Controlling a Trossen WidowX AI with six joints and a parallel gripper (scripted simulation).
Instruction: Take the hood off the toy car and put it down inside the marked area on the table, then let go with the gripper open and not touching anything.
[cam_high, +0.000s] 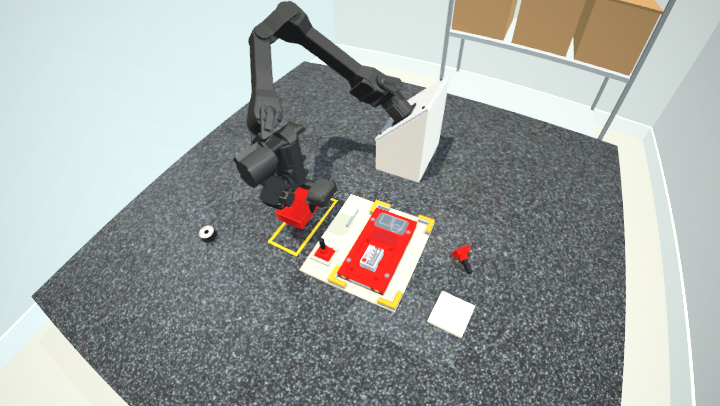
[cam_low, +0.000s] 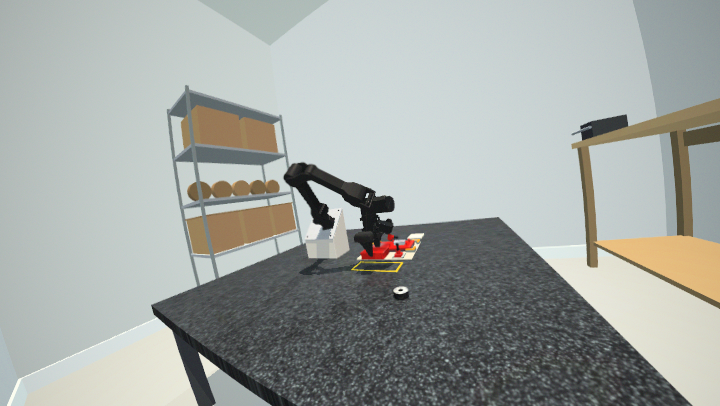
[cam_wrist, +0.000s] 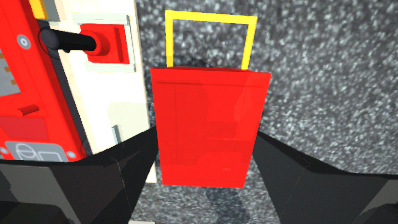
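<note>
The red hood (cam_high: 296, 215) (cam_low: 374, 252) (cam_wrist: 210, 105) is between the fingers of my gripper (cam_high: 301, 201) (cam_wrist: 205, 131), which is shut on its two long sides. The hood hangs above the table, over the far part of the yellow marked area (cam_high: 282, 248) (cam_low: 375, 270) (cam_wrist: 212, 17). In the wrist view the near end of the outline shows past the hood; the rest is hidden under it. The toy car (cam_high: 356, 252) (cam_wrist: 30, 90) lies on the cream board (cam_high: 318, 270) (cam_wrist: 115, 90) beside the marked area, with its engine block exposed.
A red block with a black peg (cam_high: 324, 253) (cam_wrist: 107, 45) stands on the board, close to the marked area. A black and white wheel (cam_high: 206, 233) (cam_low: 400, 292) lies at the left. A red and black piece (cam_high: 460, 253) and a white square (cam_high: 451, 313) lie right of the board.
</note>
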